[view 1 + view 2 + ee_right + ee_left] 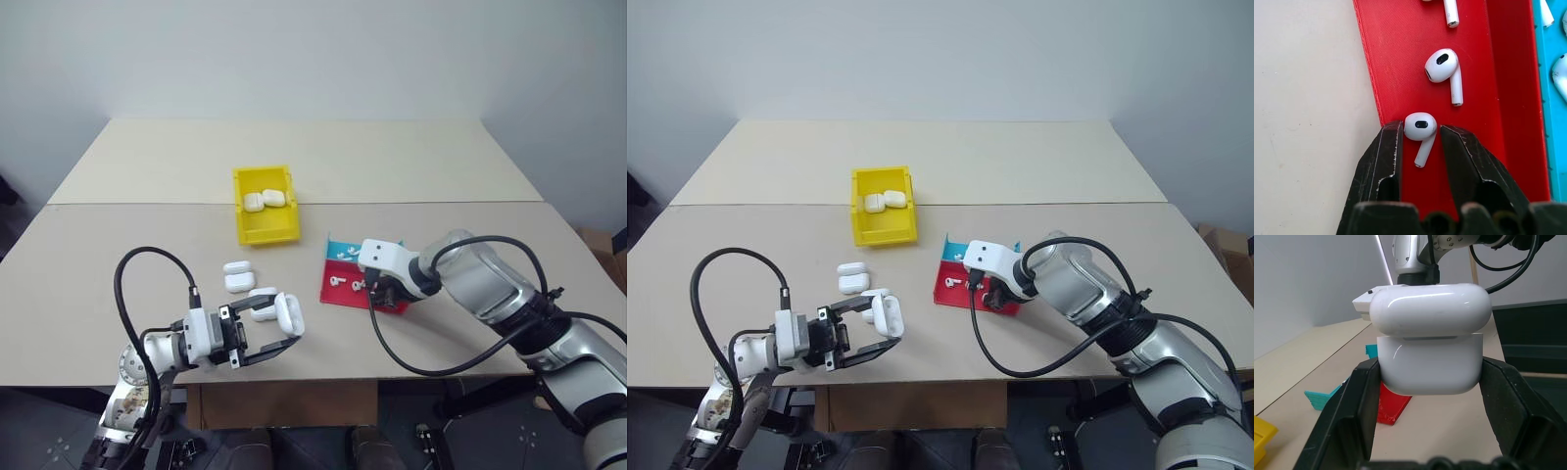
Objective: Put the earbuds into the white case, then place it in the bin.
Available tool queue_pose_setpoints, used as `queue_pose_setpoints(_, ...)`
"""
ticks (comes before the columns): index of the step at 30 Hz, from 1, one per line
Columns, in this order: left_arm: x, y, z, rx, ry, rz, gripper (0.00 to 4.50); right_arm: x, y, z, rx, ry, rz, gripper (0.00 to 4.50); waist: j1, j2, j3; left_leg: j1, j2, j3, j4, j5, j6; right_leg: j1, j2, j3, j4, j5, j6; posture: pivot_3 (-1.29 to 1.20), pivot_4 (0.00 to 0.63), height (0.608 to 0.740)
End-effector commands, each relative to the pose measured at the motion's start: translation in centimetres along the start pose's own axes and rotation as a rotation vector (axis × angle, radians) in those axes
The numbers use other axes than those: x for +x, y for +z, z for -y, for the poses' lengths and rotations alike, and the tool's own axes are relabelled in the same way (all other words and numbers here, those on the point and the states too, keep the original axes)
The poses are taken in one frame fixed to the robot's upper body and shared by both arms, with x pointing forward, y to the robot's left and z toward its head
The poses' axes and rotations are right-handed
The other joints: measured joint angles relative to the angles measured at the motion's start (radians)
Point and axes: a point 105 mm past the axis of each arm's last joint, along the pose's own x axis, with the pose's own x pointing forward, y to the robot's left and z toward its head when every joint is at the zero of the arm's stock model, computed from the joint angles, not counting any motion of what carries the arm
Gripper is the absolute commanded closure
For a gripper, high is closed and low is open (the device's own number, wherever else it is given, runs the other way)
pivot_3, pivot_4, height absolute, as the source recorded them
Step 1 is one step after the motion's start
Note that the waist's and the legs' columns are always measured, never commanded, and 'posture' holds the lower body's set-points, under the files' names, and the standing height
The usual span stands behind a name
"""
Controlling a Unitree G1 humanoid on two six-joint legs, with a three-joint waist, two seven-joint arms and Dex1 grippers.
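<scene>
Nearest the table's front edge, the left end effector is clenched on a white case with its lid ajar. Right of it, the right end effector brackets one earbud in the red tray, fingers not quite touching. Farther back sits the yellow bin, two cases inside.

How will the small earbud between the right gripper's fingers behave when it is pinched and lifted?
The earbud looks glossy and rounded, so it may slip from the right gripper. It seems tiny and probably light, so a nudge may push it along the red tray. Its thin stem offers little to grip.
</scene>
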Motion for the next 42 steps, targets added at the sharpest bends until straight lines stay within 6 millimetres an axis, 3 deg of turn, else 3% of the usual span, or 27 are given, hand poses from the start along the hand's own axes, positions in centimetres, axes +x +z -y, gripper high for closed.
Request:
queue_pose_setpoints(1,0.2,0.9,-0.5,0.049,0.01,0.027,1.72,-1.0,0.9,0.8,-0.007,-0.039,0.036,2.93,0.0,0.0,0.0,0.0,0.0,0.0,0.0,0.0,0.0,0.0,0.0,0.0,0.0,0.0,0.0,0.0,0.15,0.74)
queue_pose_setpoints(8,0.3,0.9,-0.6,0.05,0.023,0.016,1.72,-0.7,0.6,0.7,-0.005,-0.033,0.029,2.93,0.0,0.0,0.0,0.0,0.0,0.0,0.0,0.0,0.0,0.0,0.0,0.0,0.0,0.0,0.0,0.0,0.15,0.74)
queue_pose_setpoints(11,0.3,0.8,-0.7,0.053,0.026,0.014,1.72,-0.7,0.6,0.7,-0.006,-0.039,0.029,3.51,0.0,0.0,0.0,0.0,0.0,0.0,0.0,0.0,0.0,0.0,0.0,0.0,0.0,0.0,0.0,0.0,0.15,0.74)
queue_pose_setpoints(20,0.7,1.5,-1.0,0.037,0.045,0.045,1.72,-1.8,1.6,0.9,-0.034,-0.065,0.068,3.51,0.0,0.0,0.0,0.0,0.0,0.0,0.0,0.0,0.0,0.0,0.0,0.0,0.0,0.0,0.0,0.0,0.15,0.74)
queue_pose_setpoints(23,1.7,2.9,-2.0,0.016,0.081,0.103,1.72,-4.8,3.9,1.6,-0.022,-0.125,0.195,3.51,0.0,0.0,0.0,0.0,0.0,0.0,0.0,0.0,0.0,0.0,0.0,0.0,0.0,0.0,0.0,0.0,0.15,0.74)
queue_pose_setpoints(27,3.7,5.5,-3.2,-0.009,0.082,0.239,1.72,-10.5,7.3,2.6,-0.021,-0.243,0.519,3.51,0.003,0.0,0.0,0.0,0.0,0.0,0.0,0.0,0.0,0.0,0.0,0.0,0.001,0.0,0.0,0.0,0.15,0.74)
queue_pose_setpoints(32,5.8,7.5,-3.8,-0.207,0.013,0.334,1.72,-16.2,8.7,1.6,-0.088,-0.311,0.953,3.51,0.006,-0.001,-0.001,0.0,0.0,-0.001,0.001,0.0,0.0,0.002,0.0,0.0,0.0,0.0,0.001,0.0,0.15,0.74)
queue_pose_setpoints(35,6.7,8.6,-3.4,-0.246,-0.067,0.413,1.72,-19.4,9.4,-0.1,-0.105,-0.298,1.285,3.51,0.0,-0.001,-0.001,0.0,-0.001,-0.001,0.001,0.0,0.0,0.002,0.0,0.0,0.0,0.0,0.001,0.0,0.15,0.74)
queue_pose_setpoints(38,6.9,8.8,-3.0,-0.265,-0.134,0.437,1.72,-20.5,9.0,-2.6,-0.121,-0.165,1.474,3.51,-0.002,0.0,-0.001,0.001,0.0,-0.001,0.001,0.0,0.0,0.002,0.002,0.001,0.001,0.001,0.001,0.0,0.15,0.74)
queue_pose_setpoints(42,6.8,8.3,-2.7,-0.283,-0.185,0.424,1.72,-19.7,8.8,-4.4,-0.115,-0.061,1.538,3.51,-0.004,0.0,-0.001,0.002,0.003,-0.001,0.001,0.0,0.0,0.003,0.005,0.001,0.001,0.002,0.0,0.0,0.15,0.74)
